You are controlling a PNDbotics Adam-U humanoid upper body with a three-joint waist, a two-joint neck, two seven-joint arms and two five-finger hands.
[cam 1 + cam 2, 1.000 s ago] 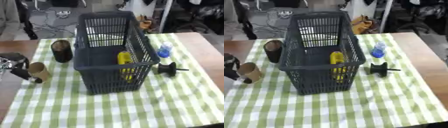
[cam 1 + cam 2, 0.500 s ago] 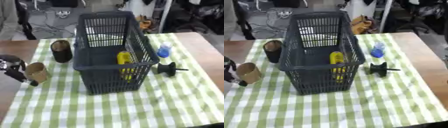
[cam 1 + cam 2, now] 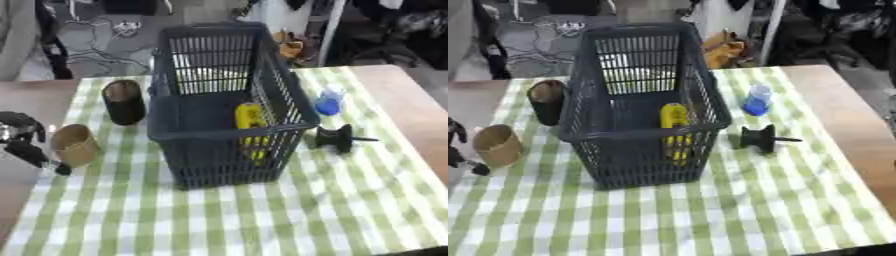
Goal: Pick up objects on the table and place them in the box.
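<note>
A dark plastic basket (image 3: 289, 102) stands mid-table on a green checked cloth, with a yellow object (image 3: 249, 120) inside it. To its left stand a dark brown cup (image 3: 123, 102) and, nearer me, a tan cup (image 3: 74, 145). My left hand (image 3: 21, 136) is at the table's left edge against the tan cup, one finger curled along its near side and another short of it, to its left. Right of the basket are a small blue bottle (image 3: 756, 100) and a black round piece with a thin spindle (image 3: 761, 138). My right hand is out of sight.
The checked cloth (image 3: 262, 215) covers most of the wooden table (image 3: 411, 100), whose bare wood shows at both sides. Chairs, cables and a brown bag (image 3: 721, 50) lie beyond the far edge. Something pale shows through the basket's far bars.
My left hand has stayed at the tan cup, closing in a little on it. The cup, basket and other objects have not moved.
</note>
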